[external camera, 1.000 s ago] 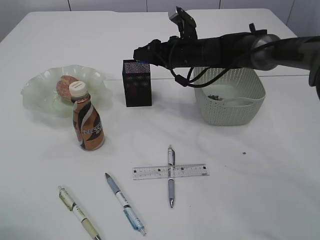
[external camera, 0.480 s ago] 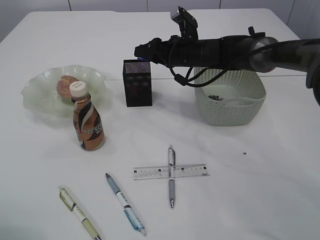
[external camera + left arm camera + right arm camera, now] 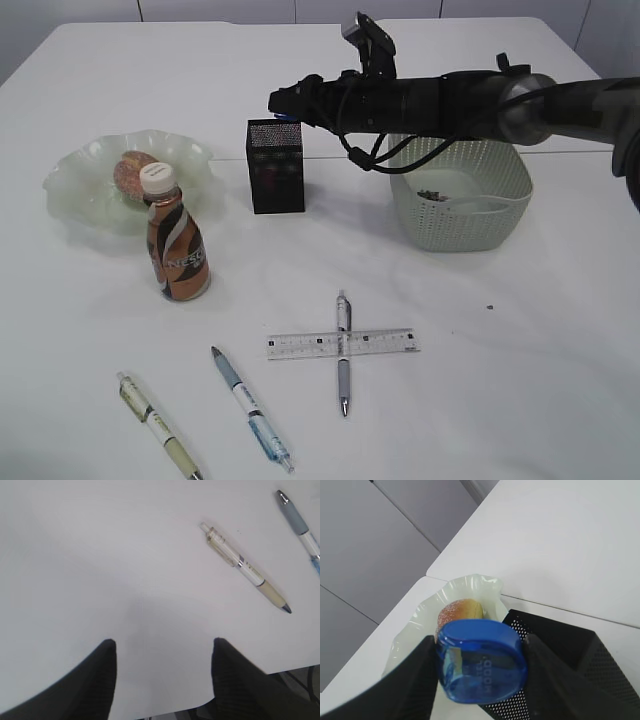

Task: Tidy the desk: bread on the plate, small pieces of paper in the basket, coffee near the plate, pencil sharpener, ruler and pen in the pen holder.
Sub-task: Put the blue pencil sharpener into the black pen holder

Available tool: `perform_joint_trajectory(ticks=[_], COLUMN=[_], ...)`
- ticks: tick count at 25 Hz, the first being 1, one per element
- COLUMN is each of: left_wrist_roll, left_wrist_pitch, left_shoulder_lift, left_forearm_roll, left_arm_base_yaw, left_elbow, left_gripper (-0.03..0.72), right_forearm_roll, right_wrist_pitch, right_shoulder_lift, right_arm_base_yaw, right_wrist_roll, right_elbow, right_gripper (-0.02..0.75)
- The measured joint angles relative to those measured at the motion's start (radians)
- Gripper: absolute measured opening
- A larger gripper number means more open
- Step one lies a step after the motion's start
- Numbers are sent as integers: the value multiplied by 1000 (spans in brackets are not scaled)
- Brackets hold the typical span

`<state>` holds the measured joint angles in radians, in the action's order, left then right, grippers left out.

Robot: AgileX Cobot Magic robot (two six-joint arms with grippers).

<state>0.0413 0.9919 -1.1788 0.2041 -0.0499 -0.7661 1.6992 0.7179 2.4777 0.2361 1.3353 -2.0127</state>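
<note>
My right gripper (image 3: pixel 480 639) is shut on a blue pencil sharpener (image 3: pixel 481 667) and holds it just above the open top of the black mesh pen holder (image 3: pixel 275 170) (image 3: pixel 560 650). In the exterior view the right arm reaches leftward across the table, its gripper (image 3: pixel 283 104) over the holder. Bread (image 3: pixel 130 170) (image 3: pixel 460 609) lies on the pale green plate (image 3: pixel 90 185). The coffee bottle (image 3: pixel 177 245) stands just in front of the plate. A clear ruler (image 3: pixel 342 343) lies across a grey pen (image 3: pixel 342 375). My left gripper (image 3: pixel 162 641) hangs open over bare table.
A pale green basket (image 3: pixel 460 205) at the right holds small dark scraps (image 3: pixel 432 194). A tiny speck (image 3: pixel 488 306) lies on the table. A blue pen (image 3: pixel 248 408) (image 3: pixel 300 527) and a yellowish pen (image 3: pixel 157 425) (image 3: pixel 245 567) lie at the front left.
The right gripper with the sharpener has held still just above the pen holder. Nothing has moved.
</note>
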Motion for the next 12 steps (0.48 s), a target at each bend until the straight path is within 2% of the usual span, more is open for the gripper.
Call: perform_joint_trajectory(ticks=[7, 12], left_wrist_roll=[0, 0], left_wrist_pitch=[0, 0], left_shoulder_lift=[0, 0], left_forearm_roll=[0, 0], left_arm_base_yaw=[0, 0], left_elbow=[0, 0], left_gripper=[442, 440], right_forearm_roll=[19, 25], right_wrist_pitch=[3, 8], right_shoulder_lift=[0, 0], right_arm_base_yaw=[0, 0], right_wrist_roll=[0, 0], right_elbow=[0, 0], right_gripper=[440, 452])
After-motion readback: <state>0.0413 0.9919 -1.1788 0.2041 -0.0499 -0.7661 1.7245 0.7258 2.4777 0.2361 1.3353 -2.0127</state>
